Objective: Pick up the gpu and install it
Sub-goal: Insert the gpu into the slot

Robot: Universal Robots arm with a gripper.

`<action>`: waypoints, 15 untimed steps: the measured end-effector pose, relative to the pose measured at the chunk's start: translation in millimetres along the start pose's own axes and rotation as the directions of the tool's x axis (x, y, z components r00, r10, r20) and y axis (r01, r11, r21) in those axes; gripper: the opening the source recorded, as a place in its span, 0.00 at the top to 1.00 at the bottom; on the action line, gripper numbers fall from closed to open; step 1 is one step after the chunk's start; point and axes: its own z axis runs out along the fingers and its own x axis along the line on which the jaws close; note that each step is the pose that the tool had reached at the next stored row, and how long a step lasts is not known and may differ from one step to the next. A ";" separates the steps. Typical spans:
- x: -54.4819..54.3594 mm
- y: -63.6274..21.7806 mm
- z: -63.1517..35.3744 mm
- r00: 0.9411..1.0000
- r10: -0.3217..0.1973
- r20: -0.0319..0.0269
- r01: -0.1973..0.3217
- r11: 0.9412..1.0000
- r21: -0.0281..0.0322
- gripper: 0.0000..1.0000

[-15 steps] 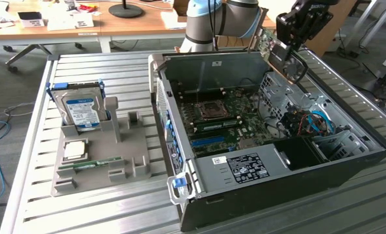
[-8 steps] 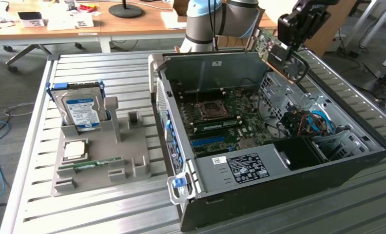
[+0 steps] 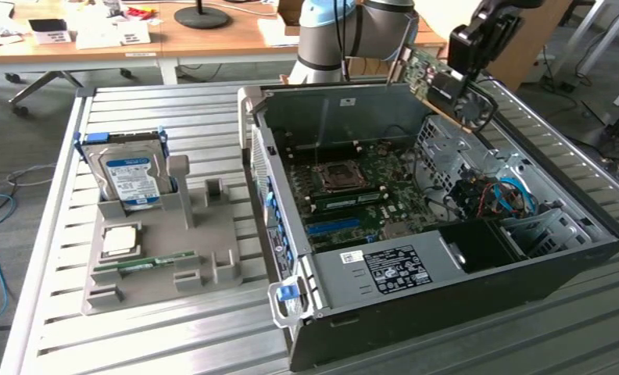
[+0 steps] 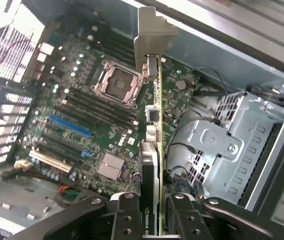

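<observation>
- Exterior view's left: grey plastic parts holder carrying a silver, blue-labelled hard drive.
- Centre: open black tower case, green motherboard exposed, long blue expansion slot free.
- Right: black gripper, jaws clamped on the dark gpu with silver bracket, edge-down above the case.
- Judged: transfer step, card unseated. Seating needs the card edge square over its slot.

held end of gpu behind jaws

A robotics lab: slatted aluminium bench, open PC tower, cluttered wooden desks behind.
</observation>
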 end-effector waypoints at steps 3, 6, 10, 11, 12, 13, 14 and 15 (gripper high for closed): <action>0.0 0.0 0.0 0.999 -0.046 -0.003 0.046 0.999 -0.001 0.73; 0.0 0.0 0.1 0.996 -0.094 -0.005 0.094 0.996 -0.002 0.73; 0.0 0.0 0.2 0.987 -0.160 -0.009 0.160 0.987 -0.004 0.73; 0.0 0.0 0.2 0.984 -0.176 -0.010 0.176 0.984 -0.005 0.73; 0.0 0.0 0.3 0.981 -0.193 -0.010 0.193 0.981 -0.005 0.73; 0.0 0.0 0.3 0.978 -0.209 -0.011 0.209 0.978 -0.006 0.73; 0.0 0.0 0.3 0.974 -0.225 -0.012 0.225 0.974 -0.006 0.73; 0.0 0.0 0.3 0.970 -0.242 -0.013 0.242 0.970 -0.007 0.73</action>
